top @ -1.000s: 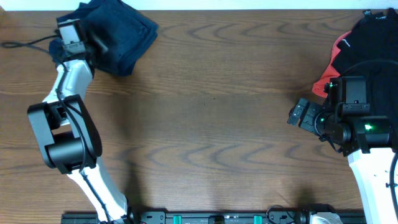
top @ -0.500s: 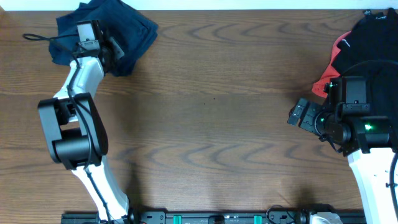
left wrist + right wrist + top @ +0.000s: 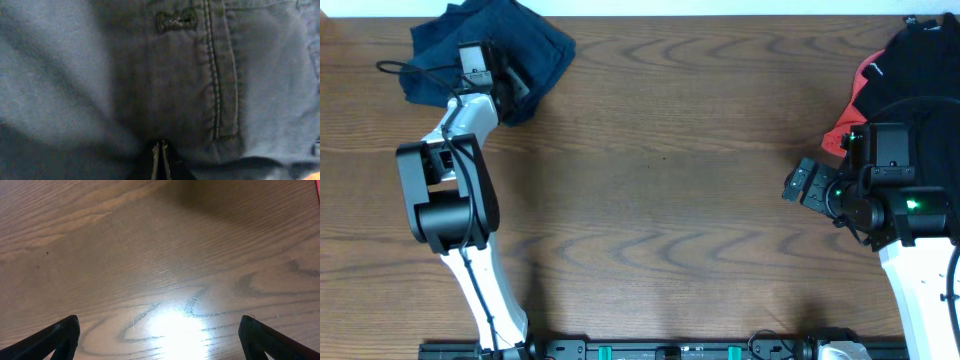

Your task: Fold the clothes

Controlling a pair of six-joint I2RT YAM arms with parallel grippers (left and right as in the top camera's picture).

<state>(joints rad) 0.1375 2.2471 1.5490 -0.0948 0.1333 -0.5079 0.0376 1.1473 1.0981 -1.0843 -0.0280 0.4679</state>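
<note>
I'm holding the left arm (image 3: 448, 190) stretched over the crumpled navy denim garment (image 3: 538, 45), left tool (image 3: 512, 82) pinched fully closed; the right tool (image 3: 157, 327) is hanging wide open, empty, above the brown wooden surface (image 3: 670, 210).

No legible text anywhere.
A white mark (image 3: 874, 68) on the red garment (image 3: 836, 136) is too small to read.

- It looked like a robotics lab: the left arm (image 3: 445, 205) and the right arm (image 3: 905, 215) stood at a wood-grain table (image 3: 660, 150)
- A black rail (image 3: 620, 351) with green fittings ran along its near edge
- A loose cable (image 3: 390, 66) trailed beside the left arm
- Clothes lay in heaps at the far corners: a dark navy garment (image 3: 535, 45), and a black and coral-red pile (image 3: 910, 60)
</note>
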